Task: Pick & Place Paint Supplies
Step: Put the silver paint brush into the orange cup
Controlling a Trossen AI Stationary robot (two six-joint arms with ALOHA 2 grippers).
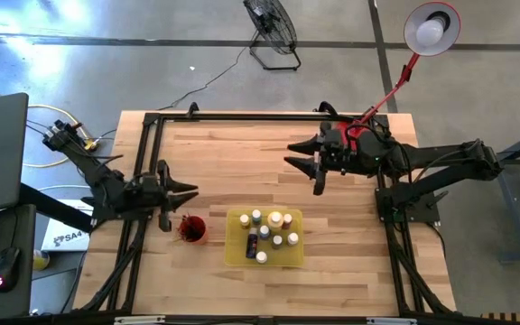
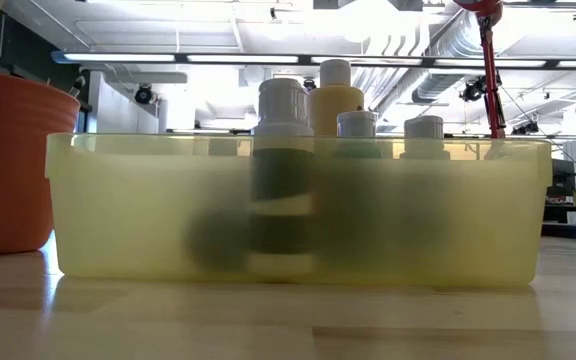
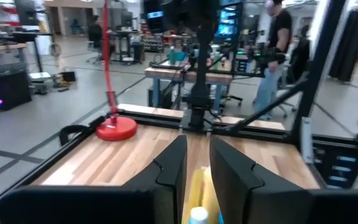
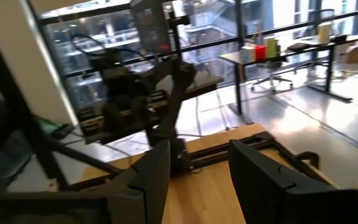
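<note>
Several small paint bottles with pale caps (image 1: 270, 230) stand upright in the flat yellow tray (image 1: 238, 253) near the table's front edge; the low view shows them behind the tray's wall (image 2: 118, 210). Left of the tray stands the red cup (image 1: 191, 227) with thin dark brushes in it. My left gripper (image 1: 186, 191) hovers level above the table, just behind the cup, its fingers (image 3: 173, 162) a narrow gap apart and holding nothing. My right gripper (image 1: 305, 168) hangs higher, over the table's middle behind the tray, open and holding nothing (image 4: 197, 149).
A red desk lamp (image 1: 431, 27) reaches over the far right corner; its base (image 3: 117, 129) sits on the table. A black frame rail (image 1: 242, 117) runs round the tabletop. Bare wood lies between the grippers. A person (image 3: 278, 50) stands in the room beyond.
</note>
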